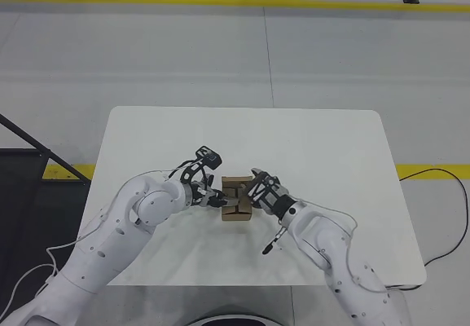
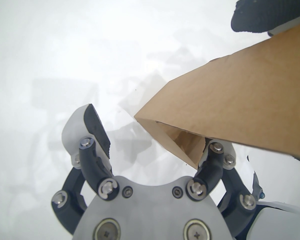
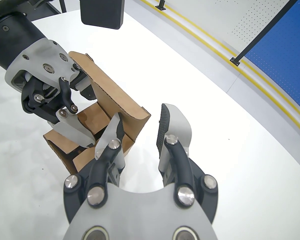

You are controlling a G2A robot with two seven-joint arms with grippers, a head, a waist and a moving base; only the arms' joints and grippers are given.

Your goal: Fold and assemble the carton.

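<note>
Top view: the carton is sitting on the counter between both arms. Left wrist view: your left jaws are standing wide astride a flap. Right wrist view: your right jaws are only part open. I judge it light and crease-prone; be pinching flap edges.

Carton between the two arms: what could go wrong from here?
The left gripper and the right gripper both have their fingers open, so neither clamps the carton; a push might slide it across the table.
The grippers sit very close across the carton and could knock each other.
The raised flap could crease if pressed unevenly.
</note>
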